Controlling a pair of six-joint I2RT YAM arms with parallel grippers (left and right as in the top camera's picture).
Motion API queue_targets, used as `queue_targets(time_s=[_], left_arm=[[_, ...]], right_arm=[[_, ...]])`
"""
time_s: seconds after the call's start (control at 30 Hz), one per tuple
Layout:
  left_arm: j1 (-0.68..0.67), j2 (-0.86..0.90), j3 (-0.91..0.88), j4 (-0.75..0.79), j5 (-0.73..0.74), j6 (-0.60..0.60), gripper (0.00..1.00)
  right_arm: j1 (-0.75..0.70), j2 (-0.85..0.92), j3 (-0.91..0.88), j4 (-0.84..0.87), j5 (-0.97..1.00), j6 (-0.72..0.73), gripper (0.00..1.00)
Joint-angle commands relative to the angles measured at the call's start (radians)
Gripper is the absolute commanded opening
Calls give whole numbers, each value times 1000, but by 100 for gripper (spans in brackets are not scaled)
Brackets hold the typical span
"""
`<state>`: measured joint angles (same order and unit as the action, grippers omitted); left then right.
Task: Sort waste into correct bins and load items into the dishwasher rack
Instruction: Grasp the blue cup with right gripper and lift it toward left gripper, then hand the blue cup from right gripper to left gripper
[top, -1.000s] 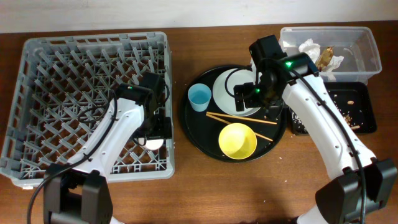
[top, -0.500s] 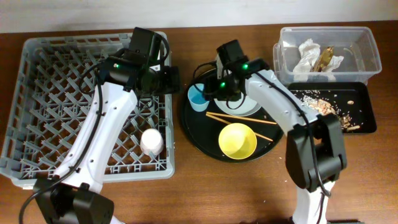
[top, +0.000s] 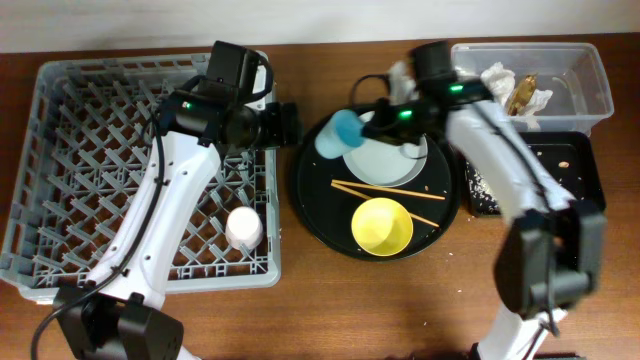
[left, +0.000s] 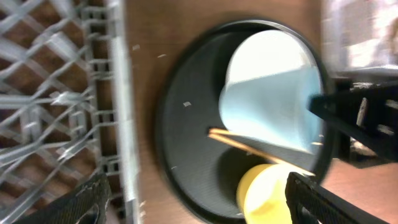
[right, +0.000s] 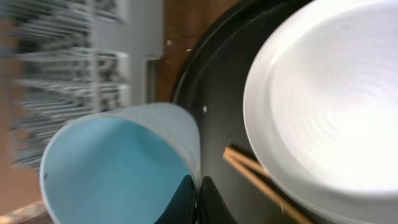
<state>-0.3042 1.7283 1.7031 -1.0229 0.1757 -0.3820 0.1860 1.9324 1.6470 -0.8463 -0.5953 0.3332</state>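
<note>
The blue cup (top: 338, 134) is lifted and tilted over the left part of the round black tray (top: 318, 200), with my right gripper (top: 360, 128) shut on it. In the right wrist view the fingertips (right: 186, 198) pinch the blue cup's (right: 112, 168) wall, one inside and one outside. On the tray lie a white plate (top: 395, 160), a pair of chopsticks (top: 385, 190) and a yellow bowl (top: 382, 225). My left gripper (top: 288, 124) hangs open and empty between the grey dishwasher rack (top: 70, 150) and the tray. Its wrist view shows the blue cup (left: 267, 112) and yellow bowl (left: 270, 196) ahead.
A white cup (top: 245, 227) lies in the rack's near right part. At the back right stands a clear bin (top: 585, 75) holding crumpled tissue and scraps. In front of it is a black tray (top: 580, 190) strewn with crumbs.
My right gripper closed on the blue cup's wall and raised it off the tray, tipping it. The left gripper edged right, past the rack's rim.
</note>
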Motion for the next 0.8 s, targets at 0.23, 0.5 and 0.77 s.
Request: queue_targets(time_s=[0.23,0.5,0.77], left_arm=[[186,13,16,300,1065,175,99],[195,13,16,357,1145,175,99],[195,13,16,360,1118,191,99]], right_arm=[[-218,-75,3,111,-921,-247,4],[-127,-75,3,564,-783,187,4],[-33,-75,3,784,-762,357,4]])
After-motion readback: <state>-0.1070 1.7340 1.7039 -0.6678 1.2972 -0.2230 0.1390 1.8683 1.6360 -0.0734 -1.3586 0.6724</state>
